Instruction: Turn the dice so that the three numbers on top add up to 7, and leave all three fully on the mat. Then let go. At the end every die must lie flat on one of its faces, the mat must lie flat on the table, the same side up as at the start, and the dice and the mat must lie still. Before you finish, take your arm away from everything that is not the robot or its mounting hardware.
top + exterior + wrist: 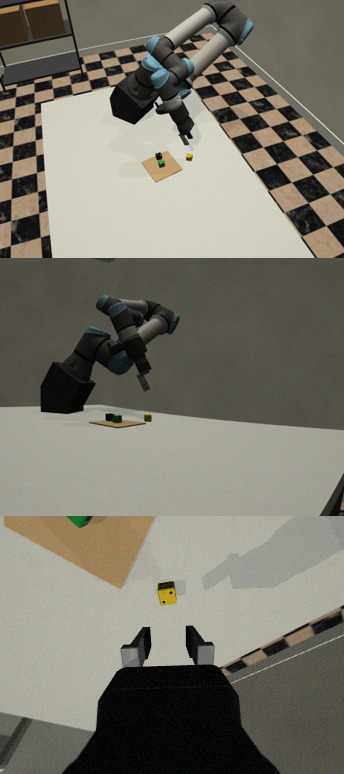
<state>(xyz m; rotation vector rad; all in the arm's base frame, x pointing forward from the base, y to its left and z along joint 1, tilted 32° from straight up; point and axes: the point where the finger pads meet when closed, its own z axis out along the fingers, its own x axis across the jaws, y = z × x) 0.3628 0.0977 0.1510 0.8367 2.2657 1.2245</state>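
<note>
A tan square mat [161, 168] lies flat on the white table. A black die [158, 156] sits at the mat's far edge, and a green die [161, 163] sits on the mat just in front of it. A yellow die [188, 157] lies on the bare table to the right of the mat, off it. My gripper [185, 141] hangs open and empty above and slightly behind the yellow die. In the wrist view the yellow die [167, 593] lies ahead of my open fingers, with the mat's corner [100, 546] and part of the green die [80, 520] at upper left.
The robot's black base [130, 99] stands at the back of the table, behind the mat. The table's right edge [280, 647] runs close by, with checkered floor beyond. A shelf rack with cardboard boxes [33, 30] stands at the far left.
</note>
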